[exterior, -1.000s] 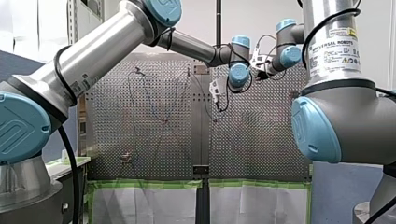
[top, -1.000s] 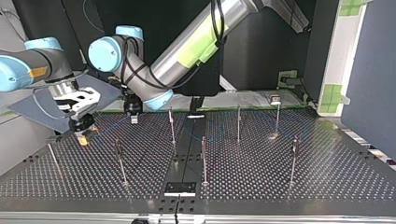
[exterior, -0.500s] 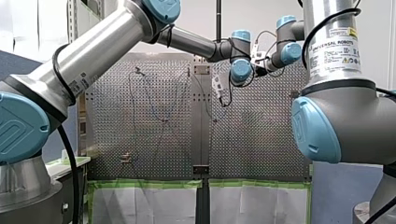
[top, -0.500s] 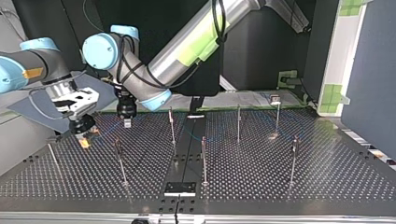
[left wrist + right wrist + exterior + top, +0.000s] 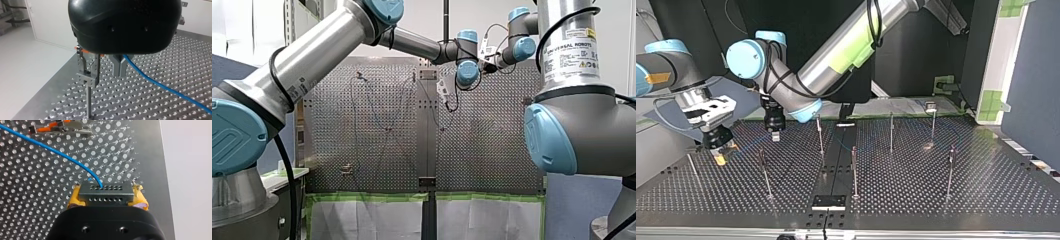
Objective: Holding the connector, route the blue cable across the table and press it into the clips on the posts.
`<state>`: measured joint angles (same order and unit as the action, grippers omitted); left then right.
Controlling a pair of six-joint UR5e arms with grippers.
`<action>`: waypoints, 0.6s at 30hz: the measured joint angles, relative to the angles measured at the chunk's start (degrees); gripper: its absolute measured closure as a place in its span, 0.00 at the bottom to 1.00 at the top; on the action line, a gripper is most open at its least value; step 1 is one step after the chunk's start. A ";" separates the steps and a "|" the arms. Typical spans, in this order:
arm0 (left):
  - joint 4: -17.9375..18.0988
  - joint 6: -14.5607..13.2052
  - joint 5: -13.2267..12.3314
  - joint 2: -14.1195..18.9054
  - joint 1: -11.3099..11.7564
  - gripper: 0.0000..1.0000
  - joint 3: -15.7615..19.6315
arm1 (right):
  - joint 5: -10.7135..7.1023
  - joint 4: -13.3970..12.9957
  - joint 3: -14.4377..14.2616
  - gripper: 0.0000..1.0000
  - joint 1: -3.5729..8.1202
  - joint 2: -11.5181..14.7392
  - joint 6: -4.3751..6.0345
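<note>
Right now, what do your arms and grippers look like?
Both silver tubes, light-blue joint caps, black cables. My right arm has a Universal Robots label, my left arm green tape. My left gripper is black; my right gripper black with yellow-padded fingers.

Reads bright and even in the front view, washed pale toward twelve o'clock. Falls dim toward twelve o'clock in the top view, yet glints off the perforated grey metal table (image 5: 916,170). Lays a pale sheen along the thin blue cable (image 5: 155,81).
</note>
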<state>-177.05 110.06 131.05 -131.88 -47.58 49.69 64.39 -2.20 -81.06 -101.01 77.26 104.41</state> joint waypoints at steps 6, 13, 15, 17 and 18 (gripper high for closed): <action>2.84 -1.30 -0.27 0.00 0.69 1.00 0.01 | -0.27 -0.11 0.01 1.00 0.02 -0.52 -0.06; 6.92 -3.36 -2.89 -0.21 2.76 1.00 0.03 | -0.40 -0.49 0.07 1.00 0.04 -2.25 -0.32; 7.56 -3.64 -3.67 -0.23 3.40 1.00 0.04 | -0.47 -0.72 0.17 1.00 0.04 -2.62 -0.29; 8.10 -3.92 -4.37 -0.23 4.07 1.00 0.05 | -0.67 -0.86 0.38 1.00 0.05 -2.92 -0.24; 8.33 -4.00 -4.58 -0.24 4.33 1.00 0.05 | -0.77 -0.89 0.54 1.00 0.05 -3.03 -0.22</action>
<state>-168.72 106.07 126.47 -132.11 -43.26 49.74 63.61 -3.09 -80.52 -100.95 74.24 104.19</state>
